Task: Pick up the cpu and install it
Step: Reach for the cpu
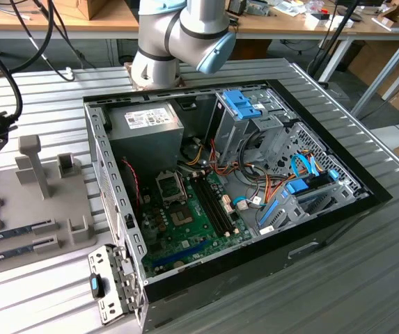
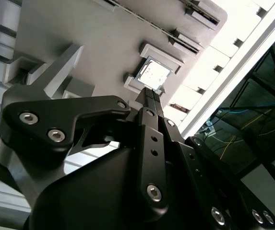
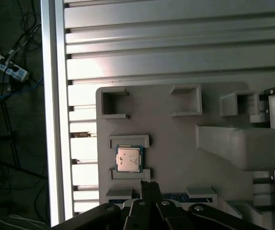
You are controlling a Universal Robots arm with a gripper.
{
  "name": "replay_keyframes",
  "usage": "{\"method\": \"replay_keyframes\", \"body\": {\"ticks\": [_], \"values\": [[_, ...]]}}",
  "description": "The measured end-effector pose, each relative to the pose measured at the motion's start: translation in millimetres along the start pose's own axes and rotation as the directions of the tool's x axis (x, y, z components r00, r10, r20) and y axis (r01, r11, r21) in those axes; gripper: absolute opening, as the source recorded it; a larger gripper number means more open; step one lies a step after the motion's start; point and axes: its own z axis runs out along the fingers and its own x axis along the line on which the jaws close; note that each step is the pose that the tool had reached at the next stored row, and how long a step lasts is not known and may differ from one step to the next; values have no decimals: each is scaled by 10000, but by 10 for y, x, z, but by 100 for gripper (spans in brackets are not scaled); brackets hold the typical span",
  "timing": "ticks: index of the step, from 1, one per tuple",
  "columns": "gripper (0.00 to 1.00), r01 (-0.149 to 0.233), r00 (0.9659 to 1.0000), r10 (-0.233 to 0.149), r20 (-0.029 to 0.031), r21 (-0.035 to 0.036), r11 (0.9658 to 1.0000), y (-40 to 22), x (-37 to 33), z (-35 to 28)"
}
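The gripper (image 3: 149,183), its two black fingers pressed together and holding nothing, hangs above the grey parts tray (image 3: 175,143), near the cpu (image 3: 128,159). The silver-topped chip lies flat between two low brackets on that tray. The tray rests on the ribbed metal table (image 3: 175,48) beside the open computer case (image 1: 100,167).

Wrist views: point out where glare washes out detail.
In the second wrist view the table slats beside the grey tray are blown out white and the cpu glints; in the first wrist view the slats' edge glares, the floor beyond is dark.
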Motion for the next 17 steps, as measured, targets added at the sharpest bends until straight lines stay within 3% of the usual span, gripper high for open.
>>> {"method": "replay_keyframes", "body": {"ticks": [17], "values": [[11, 0, 10000, 0, -1, 1, 10000, 2, -1, 46]]}}
